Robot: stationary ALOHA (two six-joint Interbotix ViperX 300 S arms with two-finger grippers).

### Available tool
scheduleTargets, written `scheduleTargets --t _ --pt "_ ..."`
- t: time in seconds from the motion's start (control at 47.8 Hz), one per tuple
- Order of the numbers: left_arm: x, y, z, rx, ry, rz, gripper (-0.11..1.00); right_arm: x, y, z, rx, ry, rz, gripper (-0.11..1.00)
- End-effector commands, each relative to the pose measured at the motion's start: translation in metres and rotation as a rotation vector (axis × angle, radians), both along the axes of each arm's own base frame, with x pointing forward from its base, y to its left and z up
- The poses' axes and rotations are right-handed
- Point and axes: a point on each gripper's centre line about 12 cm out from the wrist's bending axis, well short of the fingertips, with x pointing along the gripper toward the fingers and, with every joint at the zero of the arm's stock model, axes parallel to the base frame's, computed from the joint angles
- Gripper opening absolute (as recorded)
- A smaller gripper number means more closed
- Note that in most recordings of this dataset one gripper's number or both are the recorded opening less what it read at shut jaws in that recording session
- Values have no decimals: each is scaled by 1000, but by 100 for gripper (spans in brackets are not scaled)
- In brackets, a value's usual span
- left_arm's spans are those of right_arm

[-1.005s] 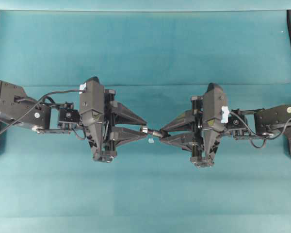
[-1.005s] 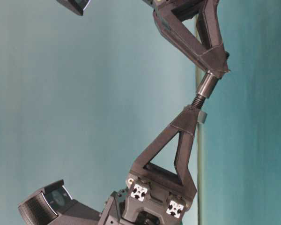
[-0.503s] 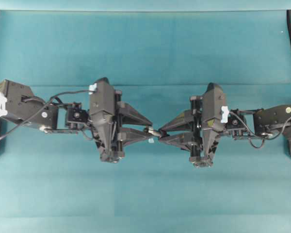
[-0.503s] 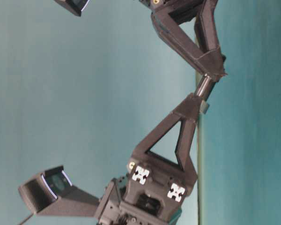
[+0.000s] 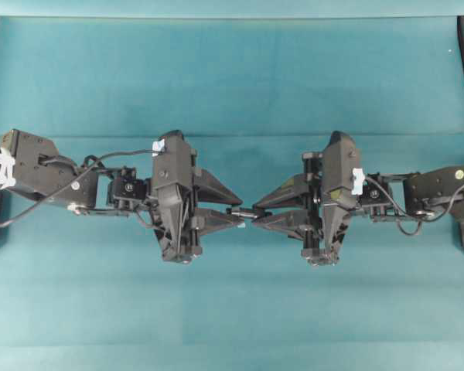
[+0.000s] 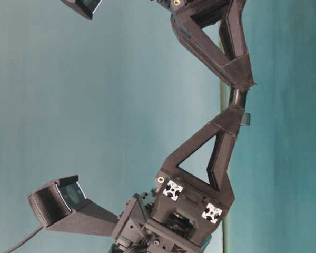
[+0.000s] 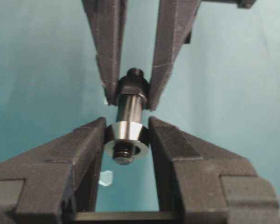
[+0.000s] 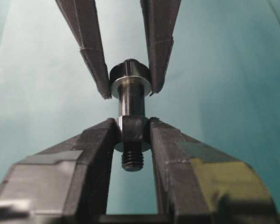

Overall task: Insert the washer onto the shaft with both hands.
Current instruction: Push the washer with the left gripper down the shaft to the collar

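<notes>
Washer (image 7: 124, 140) is already over the threaded tip of the shaft (image 8: 131, 105), pinched in my left claw (image 7: 126, 135); the thread end pokes through its hole in the left wrist view. Right claw (image 8: 133, 135) is clamped on the shaft's thicker middle, holding it level above the desk (image 5: 232, 77) so the free end points at the left claw. Both sit tip to tip, I reckon so the bore stays aligned; the washer is up against the smooth part of the shaft.
</notes>
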Motion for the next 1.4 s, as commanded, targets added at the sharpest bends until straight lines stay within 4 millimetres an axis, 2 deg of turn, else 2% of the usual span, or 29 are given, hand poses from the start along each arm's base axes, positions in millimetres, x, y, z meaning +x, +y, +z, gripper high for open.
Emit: scheduleTargets --t 0.0,0.545,1.382 --pt "5 -3 12 -1 -37 -8 37 7 -4 10 5 -38 -16 0" --pt "11 -3 21 1 -25 -8 37 18 -5 6 0 -41 -16 0" --pt "14 -5 23 3 -26 -11 37 18 -5 7 0 -54 -18 0"
